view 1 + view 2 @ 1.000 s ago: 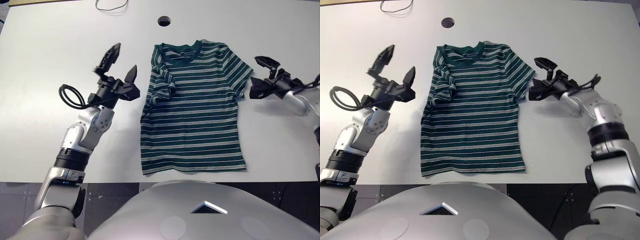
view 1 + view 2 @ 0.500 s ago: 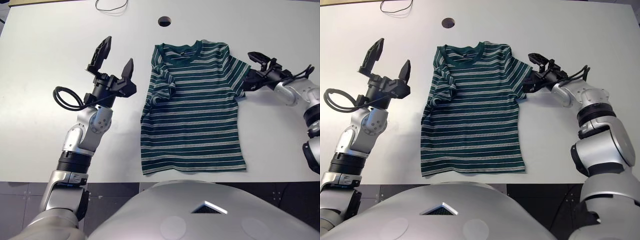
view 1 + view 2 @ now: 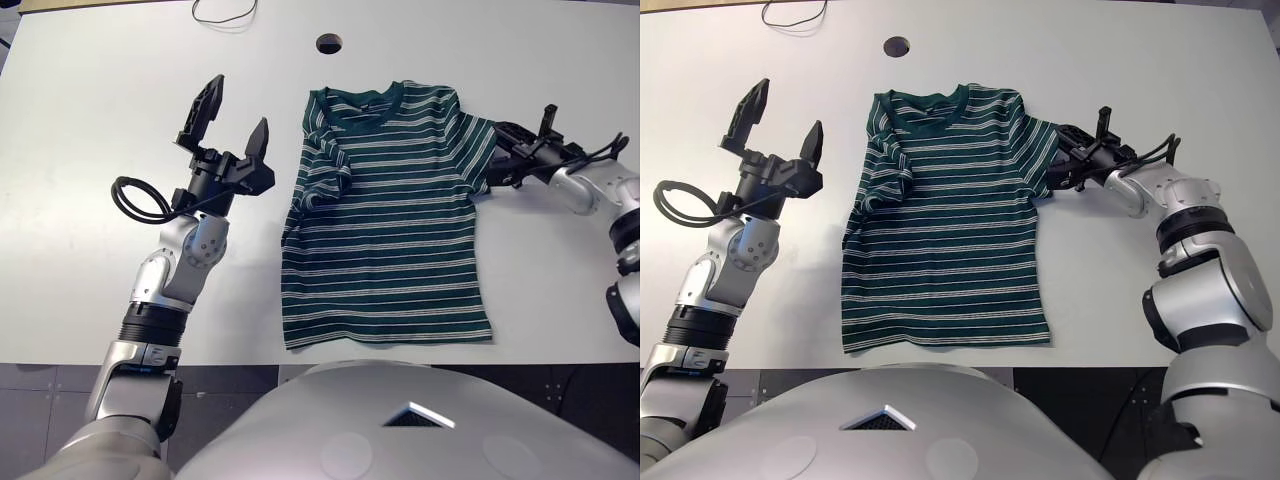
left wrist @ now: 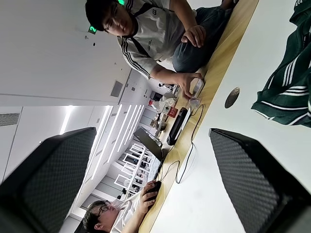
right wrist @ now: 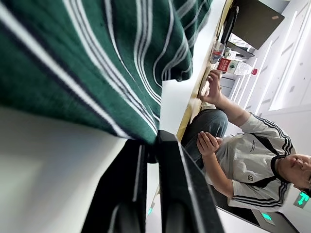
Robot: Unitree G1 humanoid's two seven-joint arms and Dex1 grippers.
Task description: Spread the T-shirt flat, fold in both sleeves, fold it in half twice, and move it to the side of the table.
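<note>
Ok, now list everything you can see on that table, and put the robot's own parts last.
T-shirt: one, dark green with white stripes, flat mid-table, collar away from the robot, sleeve on the robot's left folded in.
Table: one, white, under the shirt.
Hole: one, dark, round, in the tabletop beyond the collar.
Cable: one, black, looped at the table's far edge.
Left gripper: one, black, open, raised left of the shirt.
Right gripper: one, black, shut on the shirt's right sleeve.
</note>
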